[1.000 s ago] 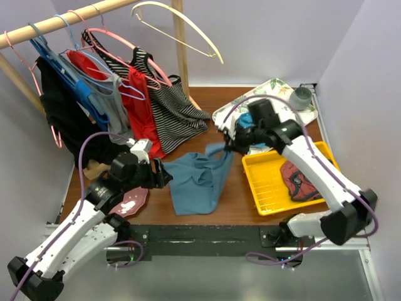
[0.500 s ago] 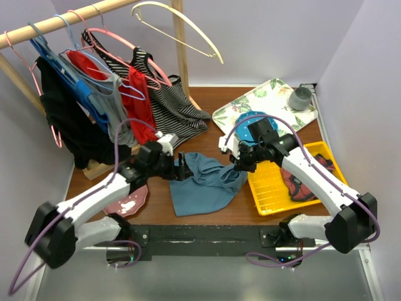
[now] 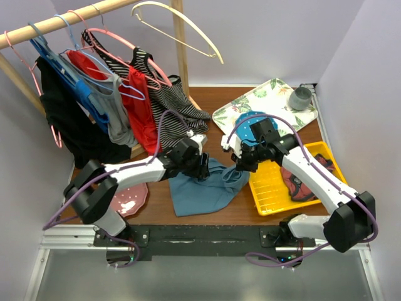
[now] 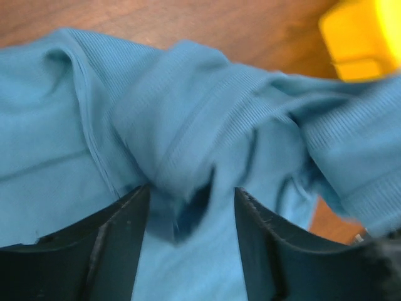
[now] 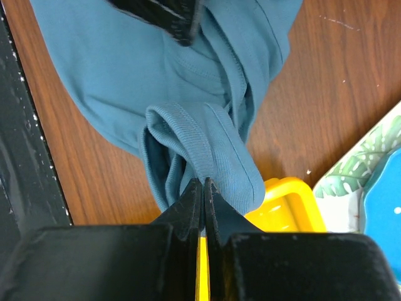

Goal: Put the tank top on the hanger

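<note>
The teal tank top (image 3: 203,188) lies bunched on the wooden table between the arms. My right gripper (image 3: 240,166) is shut on a ribbed strap of the tank top (image 5: 213,157) and holds it raised beside the yellow basket. My left gripper (image 3: 203,168) is open, its jaws spread over a fold of the tank top (image 4: 188,132) at the cloth's left upper edge. The cream hanger (image 3: 182,28) hangs from the wooden rail at the top, empty.
Pink and blue hangers with several garments (image 3: 125,94) hang at the left. A yellow basket (image 3: 276,182) holds a dark red garment (image 3: 299,180). A floral tray (image 3: 263,100) with a blue plate and grey cup sits behind it. A pink plate (image 3: 130,200) lies at front left.
My left arm has reached right across the table onto the tank top. My right gripper pulled the strap down and toward the basket, and the cloth bunched up between the arms.
</note>
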